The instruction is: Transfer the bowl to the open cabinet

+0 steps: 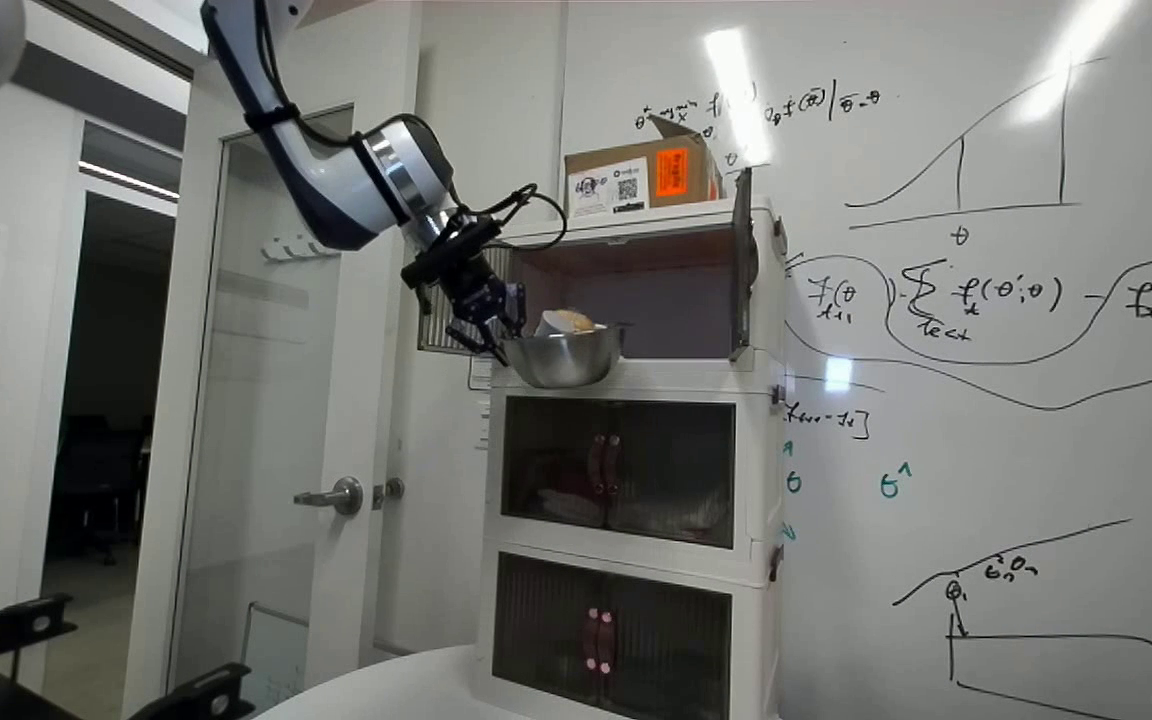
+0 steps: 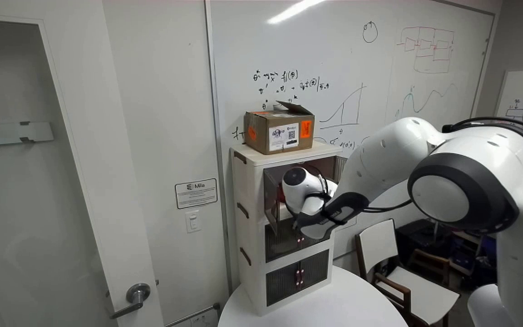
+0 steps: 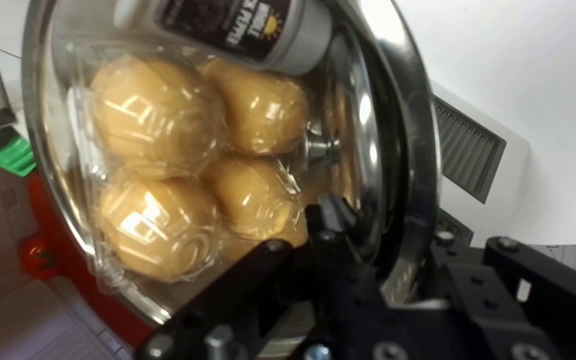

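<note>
The silvery bowl (image 1: 564, 362) is in the air in front of the top compartment. In the wrist view the bowl (image 3: 55, 165) holds plastic-wrapped orange-brown round items (image 3: 160, 227), a pepper bottle (image 3: 288, 37) and a shiny round metal piece (image 3: 368, 130). My gripper (image 1: 504, 338) is shut on the bowl's near rim; in the wrist view its fingers (image 3: 385, 232) straddle the rim and the metal piece's edge. The open cabinet (image 1: 681, 300) is the top compartment, with a tinted door (image 1: 742, 265) swung out. Its door (image 2: 272, 195) also shows in an exterior view, where the arm hides bowl and gripper.
A cardboard box (image 1: 641, 175) stands on top of the tower. Shut dark-fronted compartments (image 1: 619, 475) lie below. A red object (image 3: 68, 280) and a green clip (image 3: 15, 156) show beside the bowl in the wrist view. A slatted door (image 1: 451, 310) stands open behind the gripper.
</note>
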You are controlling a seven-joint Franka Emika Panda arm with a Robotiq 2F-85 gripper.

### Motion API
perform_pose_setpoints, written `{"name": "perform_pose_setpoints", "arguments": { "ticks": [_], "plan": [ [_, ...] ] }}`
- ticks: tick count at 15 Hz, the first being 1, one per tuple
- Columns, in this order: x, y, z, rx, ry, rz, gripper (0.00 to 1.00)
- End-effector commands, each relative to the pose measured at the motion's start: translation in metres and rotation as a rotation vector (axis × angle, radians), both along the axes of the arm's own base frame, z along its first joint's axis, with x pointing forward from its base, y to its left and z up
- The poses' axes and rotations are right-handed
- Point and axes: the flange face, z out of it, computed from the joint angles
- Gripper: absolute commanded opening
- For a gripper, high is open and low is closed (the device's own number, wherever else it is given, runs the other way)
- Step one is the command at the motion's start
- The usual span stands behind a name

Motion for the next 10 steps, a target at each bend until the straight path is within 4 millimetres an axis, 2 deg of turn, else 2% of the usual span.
{"name": "perform_pose_setpoints", "arguments": {
  "ticks": [1,2,3,4,7,10],
  "plan": [
    [0.027,0.014,0.038,-0.015,-0.038,-0.030,0.06],
    [0.037,0.014,0.044,0.011,-0.051,-0.052,0.06],
    [0.020,0.015,0.030,0.005,-0.030,-0.016,0.06],
    [0.024,0.017,0.033,0.006,-0.033,-0.012,0.24],
    [0.024,0.015,0.024,0.006,-0.022,-0.013,0.24],
    [0.024,0.015,0.023,0.007,-0.019,-0.013,0.24]
  ]
}}
